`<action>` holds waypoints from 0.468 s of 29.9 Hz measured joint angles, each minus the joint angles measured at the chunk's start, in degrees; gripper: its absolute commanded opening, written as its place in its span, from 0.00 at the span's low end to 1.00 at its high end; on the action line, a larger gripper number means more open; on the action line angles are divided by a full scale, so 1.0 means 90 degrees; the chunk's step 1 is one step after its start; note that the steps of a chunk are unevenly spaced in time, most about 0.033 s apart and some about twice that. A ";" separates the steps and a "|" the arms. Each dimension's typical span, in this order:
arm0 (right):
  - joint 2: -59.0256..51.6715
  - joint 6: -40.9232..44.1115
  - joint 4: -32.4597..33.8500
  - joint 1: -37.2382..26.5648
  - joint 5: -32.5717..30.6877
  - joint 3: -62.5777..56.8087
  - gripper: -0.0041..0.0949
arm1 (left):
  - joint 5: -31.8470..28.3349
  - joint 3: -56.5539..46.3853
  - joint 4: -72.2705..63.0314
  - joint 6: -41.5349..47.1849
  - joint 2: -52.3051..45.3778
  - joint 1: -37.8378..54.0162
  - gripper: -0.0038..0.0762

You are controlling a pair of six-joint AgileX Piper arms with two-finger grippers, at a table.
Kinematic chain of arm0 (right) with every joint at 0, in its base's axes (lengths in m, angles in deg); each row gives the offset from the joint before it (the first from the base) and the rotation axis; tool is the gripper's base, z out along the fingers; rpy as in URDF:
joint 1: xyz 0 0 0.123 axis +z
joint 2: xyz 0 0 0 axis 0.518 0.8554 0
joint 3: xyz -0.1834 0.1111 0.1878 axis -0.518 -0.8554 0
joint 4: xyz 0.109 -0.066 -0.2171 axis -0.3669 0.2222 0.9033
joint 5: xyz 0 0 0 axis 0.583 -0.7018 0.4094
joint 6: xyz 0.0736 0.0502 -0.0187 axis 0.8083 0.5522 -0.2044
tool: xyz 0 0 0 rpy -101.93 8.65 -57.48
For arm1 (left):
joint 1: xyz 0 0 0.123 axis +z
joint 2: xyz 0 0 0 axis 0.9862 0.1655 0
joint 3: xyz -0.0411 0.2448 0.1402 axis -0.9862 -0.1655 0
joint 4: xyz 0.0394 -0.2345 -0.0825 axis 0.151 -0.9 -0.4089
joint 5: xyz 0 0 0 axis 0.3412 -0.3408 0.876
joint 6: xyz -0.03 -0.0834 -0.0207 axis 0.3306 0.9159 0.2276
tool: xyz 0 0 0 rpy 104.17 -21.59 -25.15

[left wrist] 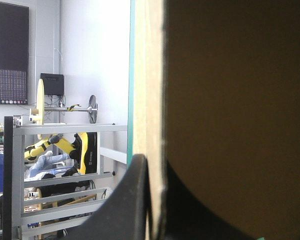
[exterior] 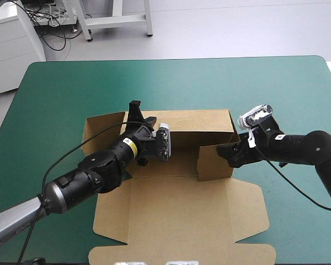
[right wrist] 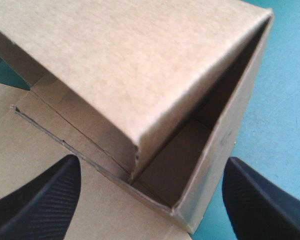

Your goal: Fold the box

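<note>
While the left gripper [exterior: 140, 115] pinched the back wall [exterior: 198, 126] of the box [exterior: 182, 193] and the right gripper [exterior: 227, 153] held its fingers [right wrist: 45, 200] wide apart, the side flap [exterior: 212, 165] needed, I think, a steady inward push.

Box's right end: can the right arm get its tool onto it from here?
Likely yes. The right tool is open, with the right end of the box straight ahead between its fingers and nothing in between. The left tool grips the far wall, well clear.
</note>
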 measured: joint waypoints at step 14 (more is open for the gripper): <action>0.0413 0.0207 0.0457 0.0579 0.0582 0.0000 0.76 | 0.0076 0.0075 -0.0323 -0.0410 0.0163 0.0000 0.01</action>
